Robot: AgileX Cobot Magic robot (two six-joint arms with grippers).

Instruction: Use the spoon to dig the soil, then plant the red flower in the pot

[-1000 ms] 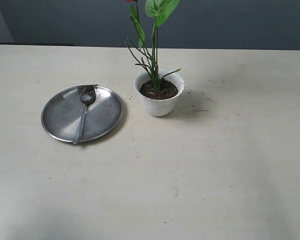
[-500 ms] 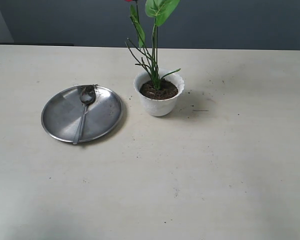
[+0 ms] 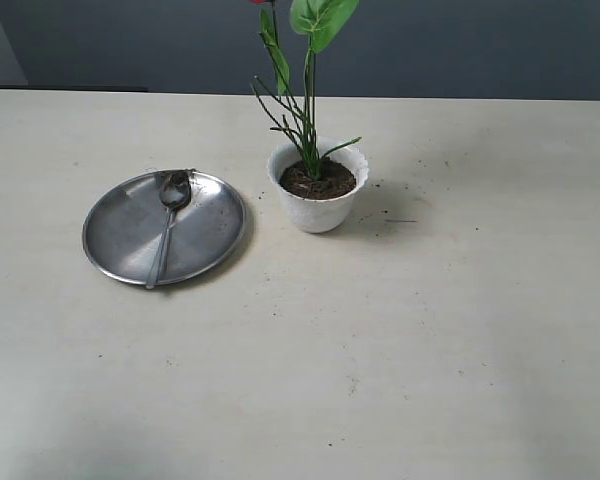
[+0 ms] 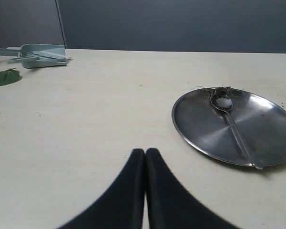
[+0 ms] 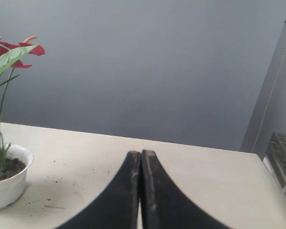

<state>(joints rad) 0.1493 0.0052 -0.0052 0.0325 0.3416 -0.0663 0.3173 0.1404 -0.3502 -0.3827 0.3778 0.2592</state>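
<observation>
The red flower (image 3: pixel 309 90) is standing upright in the soil (image 3: pixel 318 181) of the pot (image 3: pixel 319 205) on the desk (image 3: pixel 400 340). The spoon (image 3: pixel 168 222) is lying on the steel plate (image 3: pixel 125 235) beside it. The left claw (image 4: pixel 145 153) and right claw (image 5: pixel 141 155) are both staying pressed together, holding nothing.

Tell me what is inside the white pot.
The pot holds dark soil nearly up to its rim, with the red flower planted upright, its stem and blades rising from the middle. The stem's base and the pot's bottom are hidden under the soil.
</observation>
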